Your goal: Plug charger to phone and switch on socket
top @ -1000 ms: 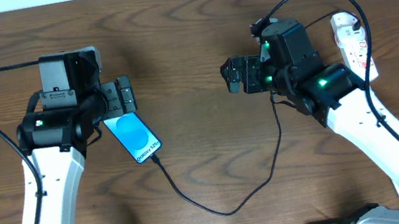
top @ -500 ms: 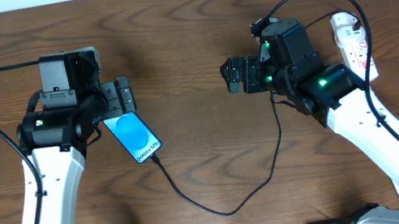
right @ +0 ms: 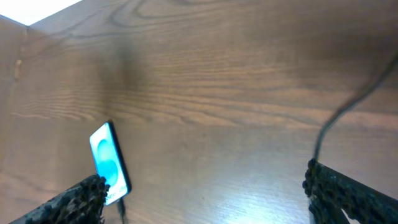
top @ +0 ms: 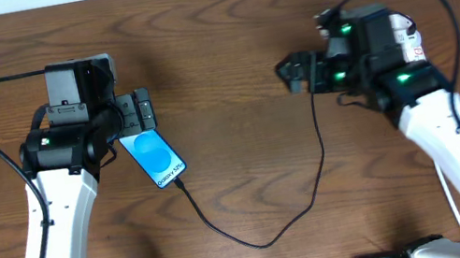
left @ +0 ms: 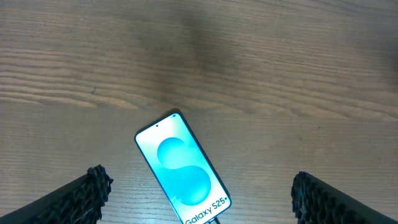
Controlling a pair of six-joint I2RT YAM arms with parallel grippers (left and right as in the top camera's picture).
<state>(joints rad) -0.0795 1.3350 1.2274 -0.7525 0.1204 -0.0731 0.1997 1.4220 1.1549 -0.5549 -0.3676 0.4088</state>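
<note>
Phone lies left of the desk's middle, charger seemingly plugged in; socket sits near the right edge; left fingers and right fingers gape wide, empty; the right arm could snag the charger's slack, unplugging it.

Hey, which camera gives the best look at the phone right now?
The left wrist view: the phone lies large and face-up, its Galaxy lettering readable. Overhead shows it partly hidden by the left gripper and small, the charger at its lower end. The right wrist view shows it small and distant.
</note>
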